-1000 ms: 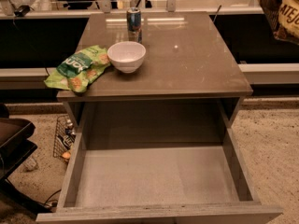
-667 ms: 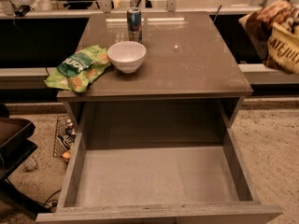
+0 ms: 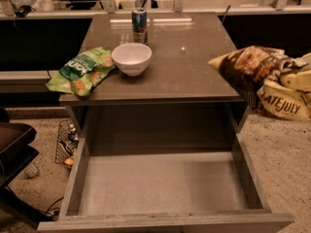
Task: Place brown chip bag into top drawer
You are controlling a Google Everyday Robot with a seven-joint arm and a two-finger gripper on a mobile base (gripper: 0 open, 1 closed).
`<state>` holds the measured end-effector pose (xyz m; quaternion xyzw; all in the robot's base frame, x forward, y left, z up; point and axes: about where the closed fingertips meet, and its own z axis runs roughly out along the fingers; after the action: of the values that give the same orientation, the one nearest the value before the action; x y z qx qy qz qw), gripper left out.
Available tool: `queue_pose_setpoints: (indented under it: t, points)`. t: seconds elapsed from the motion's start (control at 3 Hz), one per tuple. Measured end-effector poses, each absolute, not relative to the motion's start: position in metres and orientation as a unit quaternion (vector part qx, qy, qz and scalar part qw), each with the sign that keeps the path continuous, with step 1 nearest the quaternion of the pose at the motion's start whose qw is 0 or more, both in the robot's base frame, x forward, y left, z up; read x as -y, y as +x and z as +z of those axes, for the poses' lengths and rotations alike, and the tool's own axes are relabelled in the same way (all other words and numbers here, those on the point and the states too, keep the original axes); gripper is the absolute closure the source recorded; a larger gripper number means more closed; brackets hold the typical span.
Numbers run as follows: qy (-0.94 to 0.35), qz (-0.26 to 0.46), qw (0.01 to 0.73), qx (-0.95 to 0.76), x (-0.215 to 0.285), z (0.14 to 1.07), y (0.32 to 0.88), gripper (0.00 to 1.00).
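The brown chip bag [image 3: 252, 74], tan and dark brown with "LATE JULY" lettering, hangs in the air at the right edge of the view, beside the table's right side and above the floor. My gripper [image 3: 297, 79] shows as pale fingers at the far right, shut on the bag's right part. The top drawer [image 3: 163, 186] is pulled out toward the camera below the tabletop; its pale flat bottom is bare. The bag is to the right of the drawer and higher than it.
On the grey tabletop [image 3: 194, 67] lie a green chip bag [image 3: 80, 71] at the left edge, a white bowl [image 3: 131, 58] and a can [image 3: 139, 19] at the back. A wire basket [image 3: 67, 142] and dark furniture [image 3: 14, 144] stand on the floor at left.
The brown chip bag, held by my gripper, has come further into view from the right, moving left and down toward the table's right side. The drawer and tabletop items are unchanged.
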<state>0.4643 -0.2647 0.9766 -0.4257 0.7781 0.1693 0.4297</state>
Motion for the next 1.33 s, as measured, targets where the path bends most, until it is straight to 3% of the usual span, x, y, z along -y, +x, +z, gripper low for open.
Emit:
queue_pose_setpoints:
  t: [0.67,1.0,1.33]
  points:
    - [-0.472,0.162,0.426,-0.755,0.257,0.973,0.458,1.0]
    - [-0.49,0.184,0.427,-0.737,0.243,0.958,0.449,1.0]
    - [-0.532,0.256,0.421,-0.688,0.207,0.918,0.427,1.0]
